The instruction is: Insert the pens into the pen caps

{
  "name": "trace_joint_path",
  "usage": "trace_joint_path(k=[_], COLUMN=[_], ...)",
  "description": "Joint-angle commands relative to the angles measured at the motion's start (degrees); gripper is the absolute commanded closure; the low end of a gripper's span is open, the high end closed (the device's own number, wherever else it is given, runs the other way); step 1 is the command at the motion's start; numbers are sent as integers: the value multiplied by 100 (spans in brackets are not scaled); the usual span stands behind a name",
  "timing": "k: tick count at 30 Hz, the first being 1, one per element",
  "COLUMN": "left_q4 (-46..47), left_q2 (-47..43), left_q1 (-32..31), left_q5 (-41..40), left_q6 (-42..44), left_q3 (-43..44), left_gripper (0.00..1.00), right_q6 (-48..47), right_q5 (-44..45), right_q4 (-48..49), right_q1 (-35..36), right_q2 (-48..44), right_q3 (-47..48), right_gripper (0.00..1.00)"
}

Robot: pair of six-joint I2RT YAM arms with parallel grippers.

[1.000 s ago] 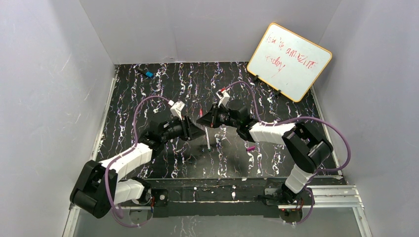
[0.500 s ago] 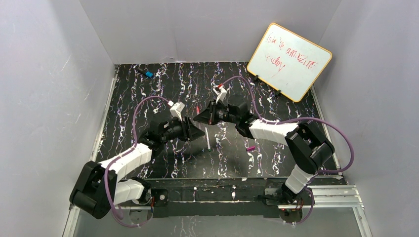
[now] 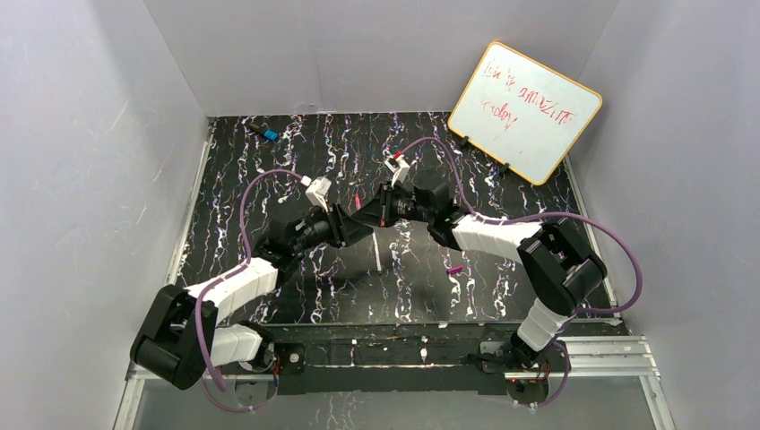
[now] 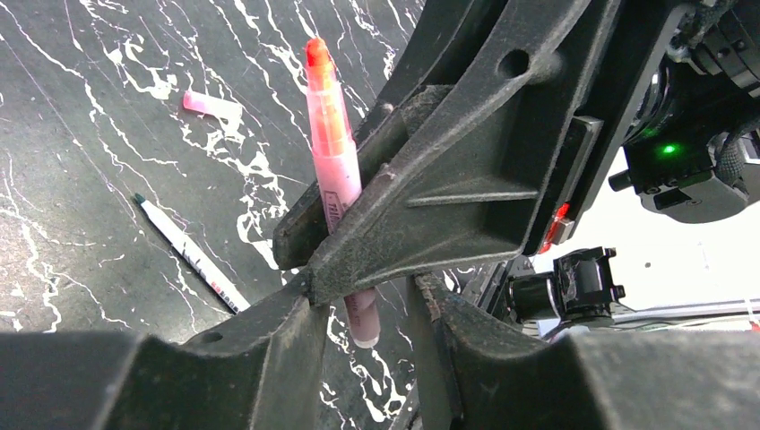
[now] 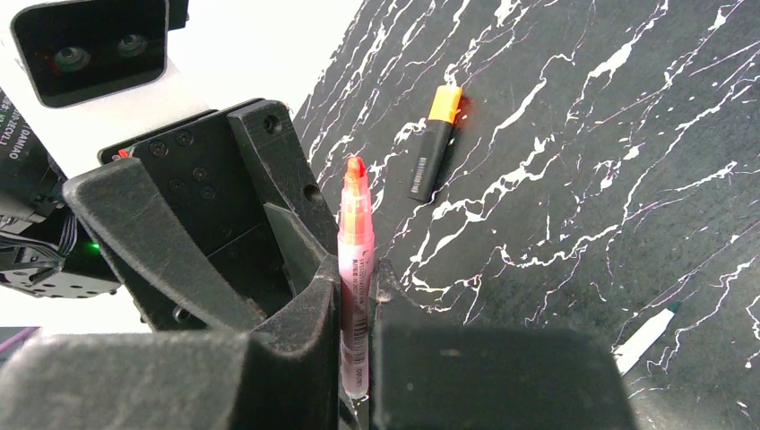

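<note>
My right gripper [image 5: 358, 300] is shut on the thin pink pen [image 5: 355, 260], which stands upright with its orange-red tip up. Nose to nose with it, my left gripper [image 4: 366, 303] is open, and the pen's blunt lower end [image 4: 363, 327] hangs between its jaws. From above, the left gripper [image 3: 366, 231] and the right gripper [image 3: 358, 213] meet at mid-table. The pale pink cap [image 4: 212, 105] lies on the mat beyond them. The white pen [image 3: 377, 253] lies flat close by. A magenta cap [image 3: 455, 269] lies to the right. The short black pen with an orange tip [image 5: 432, 143] lies apart.
A black marker with a blue end [image 3: 265, 133] lies at the back left corner. A whiteboard [image 3: 524, 110] leans against the back right wall. Grey walls close in the black marbled mat [image 3: 269, 179] on three sides.
My left gripper has moved slightly away from me, up against the right gripper. The right gripper, still holding the pink pen, has shifted slightly left.
</note>
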Motion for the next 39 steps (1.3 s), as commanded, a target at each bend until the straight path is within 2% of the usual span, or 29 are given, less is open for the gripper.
trace_joint_path(k=[1,7,10,12,14,15,23,26,28,32,35,39], left_q4=[470,609,810,978,1108,1153,1262,1262,1231,1059,811,232], left_q2=[-8,-87,-73,-37,-6,18,-30,-27,-17,-53,-20,-71], left_q1=[1,-4,-4,-6,-6,-4,2,-3,0,2,3,5], left_q5=[193,225,246,269,270,259,163,147,117,-235,-364,-606], left_q6=[-93,-230,-364,-458,-519,-539,-515,-510,-516,-578,-521,-325], left_q3=[-12,-225,-352,-424,-481,-504,-593,-604,-629,-762,-719,-563], left_gripper=[67,67,72,79,96,100,100,100,100,100,100,100], right_q6=[-40,23,77,111,145,152,129,70,-74,-534,-1007,-2176], right_q5=[-125,-44,-39,-18,-9,-9,9,170,564,1549,1884,2202], right_q4=[105,211,257,307,338,346,292,198,-102,-855,-1434,-2228], right_q1=[15,21,16,11,13,13,18,16,-4,-322,-740,-1025], right_q2=[-5,-1,25,36,44,45,-24,-69,-176,-731,-1124,-1296], right_q3=[205,171,190,188,188,190,70,35,67,125,321,669], right_gripper=[99,99,99,99,99,99,97,53,37,27,26,27])
